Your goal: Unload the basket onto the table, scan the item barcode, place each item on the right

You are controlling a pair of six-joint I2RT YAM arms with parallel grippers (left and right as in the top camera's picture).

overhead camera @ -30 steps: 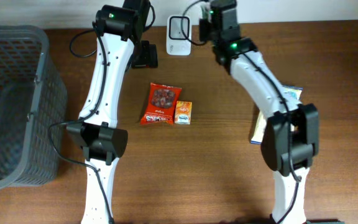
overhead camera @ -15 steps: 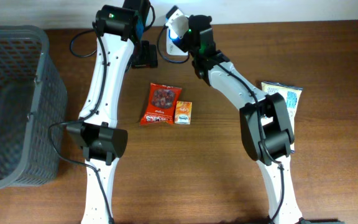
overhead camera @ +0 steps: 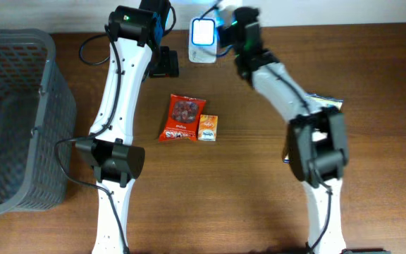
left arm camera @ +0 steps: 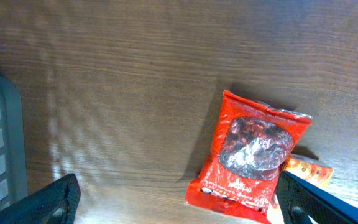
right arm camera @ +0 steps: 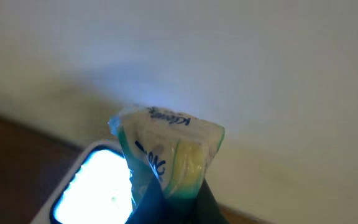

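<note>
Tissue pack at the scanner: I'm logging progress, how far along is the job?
Done: the right gripper is shut on the tissue pack. In hand: it holds the pack at the lit scanner; a completed read isn't visible. Left: the red snack bag and orange box lie below the open left gripper.

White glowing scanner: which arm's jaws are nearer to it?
Right. Jaws of the right arm, shut on a green-and-white tissue packet, sit beside the scanner; those of the left arm, open, hang farther off, nearer the red snack packet.
</note>
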